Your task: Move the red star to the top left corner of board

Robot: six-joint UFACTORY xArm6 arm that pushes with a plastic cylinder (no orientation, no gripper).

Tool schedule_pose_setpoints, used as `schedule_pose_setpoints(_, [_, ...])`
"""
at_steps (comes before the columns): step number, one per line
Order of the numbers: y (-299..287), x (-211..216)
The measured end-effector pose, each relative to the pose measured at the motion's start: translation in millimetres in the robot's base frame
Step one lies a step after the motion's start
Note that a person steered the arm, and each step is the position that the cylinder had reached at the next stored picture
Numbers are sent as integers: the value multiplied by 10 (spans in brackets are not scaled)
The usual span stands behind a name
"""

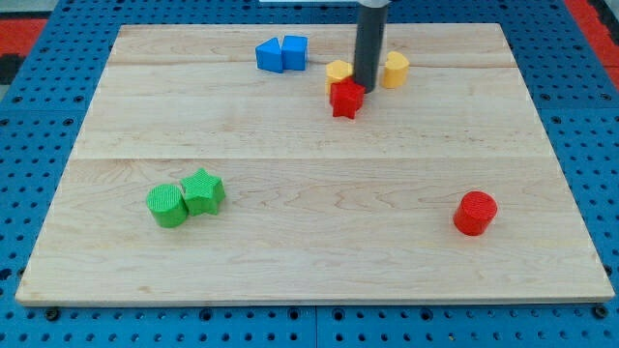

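My tip (367, 90) stands in the upper middle of the frame, touching or just beside the upper right edge of the red star-shaped block (346, 98); I have no fingers, only this dark rod, so nothing spreads or pinches. The star sits on the pale wooden surface (290, 184) in the upper centre, a little right of the middle. Just above it on the left is a yellow block (338, 71), its shape partly hidden, touching or nearly touching the star, and a second yellow block (395, 69) lies on the other side of my rod. Left of these, near the top edge, a blue triangular block (269, 55) and a blue cube (295, 51) stand together. I judge the task partly along: the star is high on the board, but the whole leftward run to the upper left corner is left. The blue pair lies on that line, so the push should pass under them. A green cylinder (166, 205) and green star (203, 191) sit at the lower left, and a red cylinder (475, 213) sits at the lower right, both well apart.
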State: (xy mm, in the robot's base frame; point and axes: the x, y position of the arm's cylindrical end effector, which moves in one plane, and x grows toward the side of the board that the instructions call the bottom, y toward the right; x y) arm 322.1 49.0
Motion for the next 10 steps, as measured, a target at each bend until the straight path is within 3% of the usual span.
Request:
schedule_pose_setpoints(2, [-137,584])
schedule_pose_setpoints(3, [-535,706])
schedule_pose_setpoints(4, [-436,962])
schedule_pose_setpoints(5, [-1531,803])
schedule_pose_setpoints(6, [-2110,433])
schedule_pose_setpoints(7, [-2378,233])
schedule_pose_setpoints(8, [-2420,583])
schedule_pose_setpoints(9, [-2926,180])
schedule_pose_setpoints(10, [-2693,-127])
